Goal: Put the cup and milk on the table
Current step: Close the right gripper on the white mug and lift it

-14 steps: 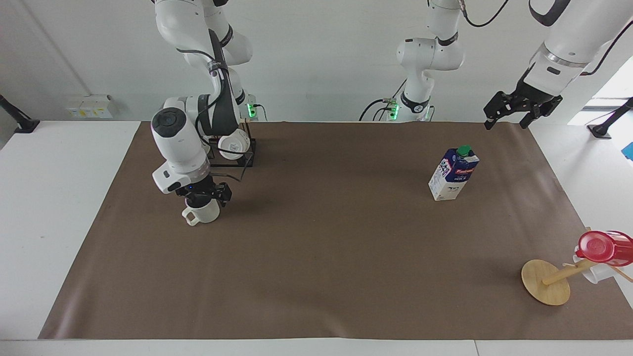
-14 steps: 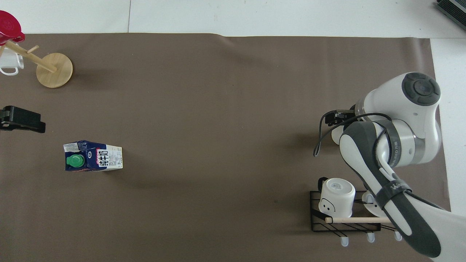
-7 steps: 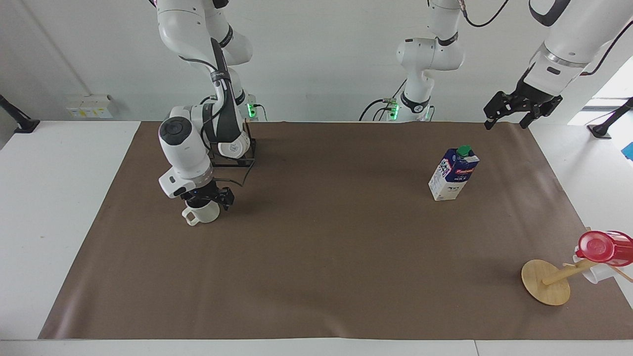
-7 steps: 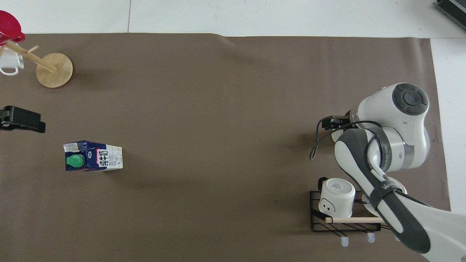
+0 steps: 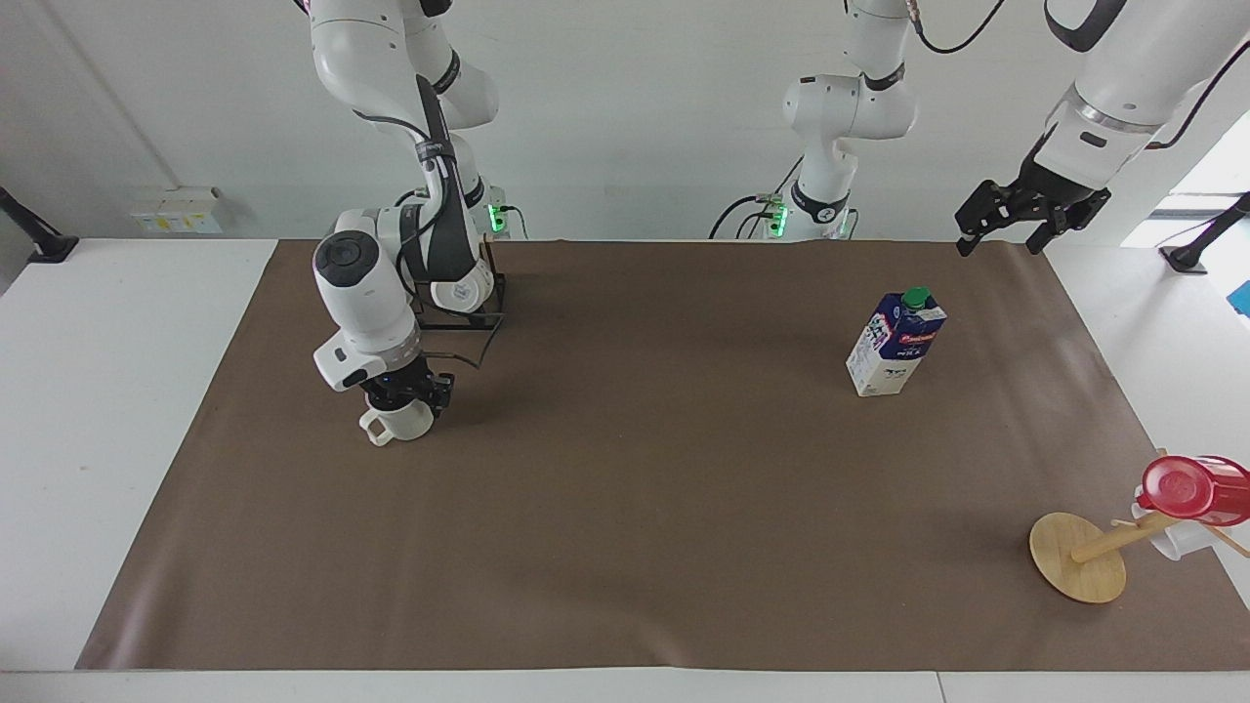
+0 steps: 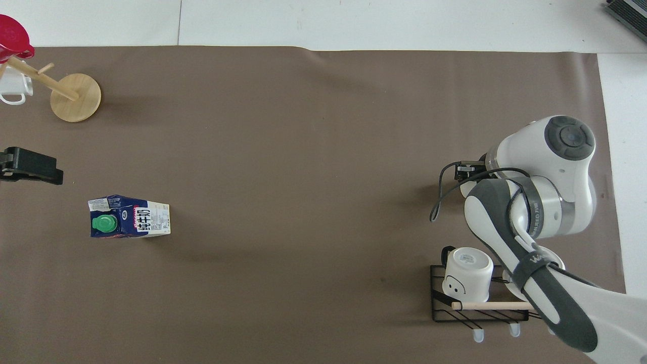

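Cup [image 5: 400, 422]: standing upright on the brown mat [image 5: 635, 508] of the table [image 5: 117, 391], toward the right arm's end. It is a little farther from the robots than the black wire rack [image 5: 459, 312], and its handle is turned toward that end's edge.

Right gripper [image 5: 405, 392]: set straight down on the cup's mouth. Half a second ago its links were spread wide to both sides; now they are partly drawn in, and the fingers are still closing on the rim. The cup itself has not been shifted or lifted; its base is on the mat.

Milk [image 5: 896, 344]: upright on the mat toward the left arm's end, green cap up, position unchanged, touched by nothing.

Left gripper [image 5: 1025, 220]: held in the air over the left arm's end of the mat, fingers spread, nothing held. The arm waits.

Wooden mug tree [image 5: 1079, 557] with a red cup [image 5: 1191, 486]: at the table's corner farthest from the robots at the left arm's end, undisturbed.

Judgement: the grasp on the cup is just being taken, so a lift and a move to its final spot is likely next. The milk already looks placed.
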You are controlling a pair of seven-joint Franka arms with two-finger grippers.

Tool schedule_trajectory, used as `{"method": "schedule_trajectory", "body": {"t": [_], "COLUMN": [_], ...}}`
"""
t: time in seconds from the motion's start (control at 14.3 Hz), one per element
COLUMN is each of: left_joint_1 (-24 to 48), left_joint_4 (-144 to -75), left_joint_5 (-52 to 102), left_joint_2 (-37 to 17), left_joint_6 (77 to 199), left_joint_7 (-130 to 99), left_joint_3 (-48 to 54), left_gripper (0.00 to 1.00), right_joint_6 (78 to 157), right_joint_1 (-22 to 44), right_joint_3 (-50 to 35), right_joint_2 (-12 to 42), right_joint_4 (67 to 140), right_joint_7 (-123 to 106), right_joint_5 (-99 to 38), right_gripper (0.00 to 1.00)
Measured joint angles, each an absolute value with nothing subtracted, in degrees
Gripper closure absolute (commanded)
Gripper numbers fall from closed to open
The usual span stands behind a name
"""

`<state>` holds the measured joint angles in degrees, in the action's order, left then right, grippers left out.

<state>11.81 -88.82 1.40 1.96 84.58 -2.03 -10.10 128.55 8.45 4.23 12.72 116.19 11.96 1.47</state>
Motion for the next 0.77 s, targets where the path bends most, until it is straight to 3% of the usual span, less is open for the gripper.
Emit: {"method": "schedule_trajectory", "body": {"t": [0.77], "left_joint_1": [11.8], "left_joint_4": [-88.8], "left_joint_5": [1.4], "left_joint_2": [2.0], "left_joint_6": [84.6], "left_joint_7": [-2.0], "left_joint_3": [-10.1], "left_gripper": [0.0], "right_joint_6": [129.0], "right_joint_1": [8.5], "right_joint_3": [4.2], "right_joint_2": [12.6], "right_joint_4": [114.6], "right_joint_7": [15.5], "right_joint_5": [-0.8], "right_gripper": [1.0]}}
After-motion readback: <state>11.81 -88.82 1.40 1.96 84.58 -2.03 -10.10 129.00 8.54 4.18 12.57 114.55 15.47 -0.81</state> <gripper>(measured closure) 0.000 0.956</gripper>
